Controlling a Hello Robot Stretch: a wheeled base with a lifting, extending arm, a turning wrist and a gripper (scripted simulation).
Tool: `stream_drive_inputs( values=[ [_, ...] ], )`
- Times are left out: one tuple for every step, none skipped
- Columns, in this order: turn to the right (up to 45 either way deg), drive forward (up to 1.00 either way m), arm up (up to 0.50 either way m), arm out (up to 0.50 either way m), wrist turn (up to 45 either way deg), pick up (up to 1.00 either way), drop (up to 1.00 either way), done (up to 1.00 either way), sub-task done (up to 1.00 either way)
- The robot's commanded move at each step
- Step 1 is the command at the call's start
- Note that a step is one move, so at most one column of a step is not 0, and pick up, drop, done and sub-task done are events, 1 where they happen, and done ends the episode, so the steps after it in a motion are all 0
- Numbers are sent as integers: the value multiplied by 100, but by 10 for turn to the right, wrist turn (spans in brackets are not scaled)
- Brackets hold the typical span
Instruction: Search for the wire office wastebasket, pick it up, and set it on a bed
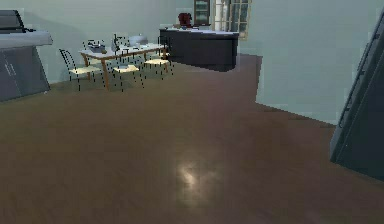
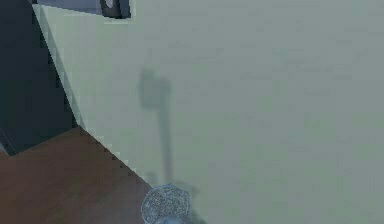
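beside you the wire wastebasket (image 2: pixel 165 205) was by the pale wall (image 2: pixel 260 100). you could not tell the tool's state. far ahead sat a dining surface (image 1: pixel 112 55) with chairs (image 1: pixel 126 68).

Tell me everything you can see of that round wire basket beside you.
The wire wastebasket is round, pale grey, see-through mesh, open rim up. It is in front of the dark wood floor and the pale wall; contact with the wall cannot be told, nor can the gripper's state. The arm side view's bottom edge cuts off its lower part.
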Motion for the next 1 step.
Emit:
stream_drive_inputs(
  values=[
    [0,0,0,0,450,0,0,0,0]
  ],
)
